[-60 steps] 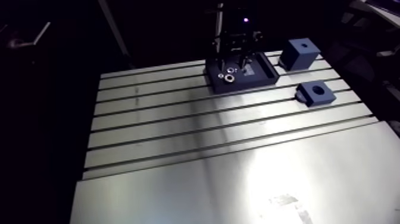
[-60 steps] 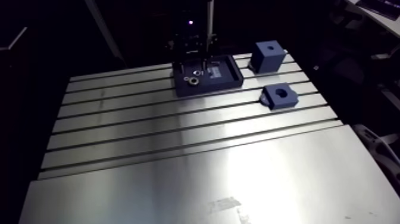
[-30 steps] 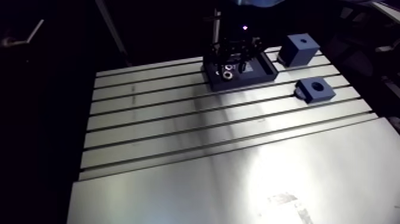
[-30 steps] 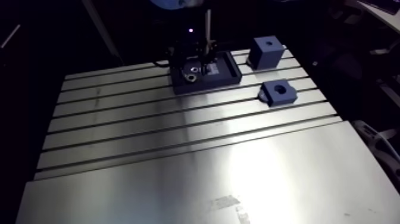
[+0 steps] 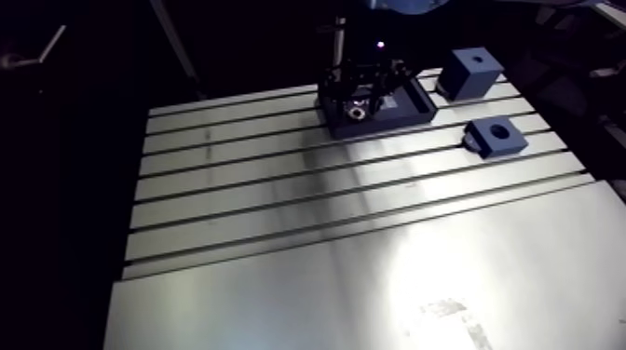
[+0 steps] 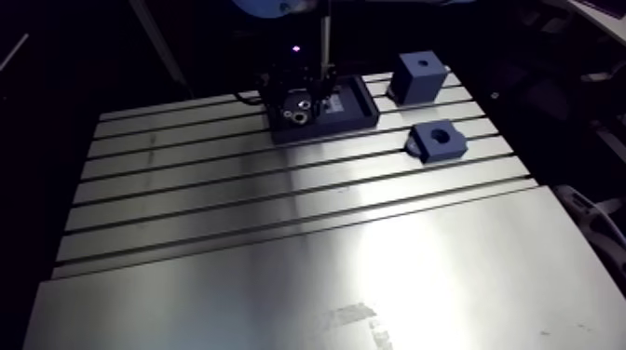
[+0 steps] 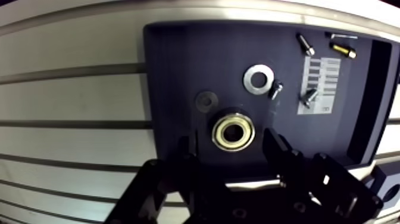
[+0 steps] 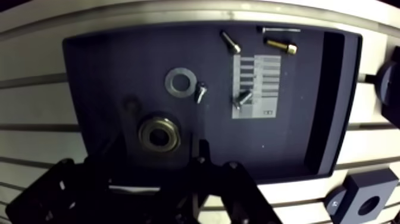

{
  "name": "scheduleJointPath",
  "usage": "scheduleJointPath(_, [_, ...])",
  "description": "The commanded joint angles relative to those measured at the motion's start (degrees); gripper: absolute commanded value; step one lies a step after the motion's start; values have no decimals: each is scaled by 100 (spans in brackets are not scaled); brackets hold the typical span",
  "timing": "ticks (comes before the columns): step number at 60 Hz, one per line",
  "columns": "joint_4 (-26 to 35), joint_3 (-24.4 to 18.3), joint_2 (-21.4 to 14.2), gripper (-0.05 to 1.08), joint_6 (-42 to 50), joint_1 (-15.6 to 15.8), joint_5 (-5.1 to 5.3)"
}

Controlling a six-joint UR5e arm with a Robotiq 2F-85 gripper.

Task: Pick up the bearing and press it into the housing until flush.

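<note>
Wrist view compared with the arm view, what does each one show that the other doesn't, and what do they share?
Only the wrist view: the claw open, its fingers either side of the bearing, plus a silver washer, loose screws and a printed label in the tray. Only the arm view: the whole table, slotted top and smooth front plate, and the tall blue block in full. Both: the tray, the bearing as a bright ring, and the low housing with its hole beside the tray.
</note>
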Motion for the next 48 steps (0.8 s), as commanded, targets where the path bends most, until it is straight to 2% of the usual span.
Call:
scheduleJointPath(1, [-15,-52,62,35,-2,6,3])
scheduleJointPath(29, [-15,-88,92,38,-3,6,-41])
scheduleJointPath(48, [-15,-88,92,46,-11,14,-50])
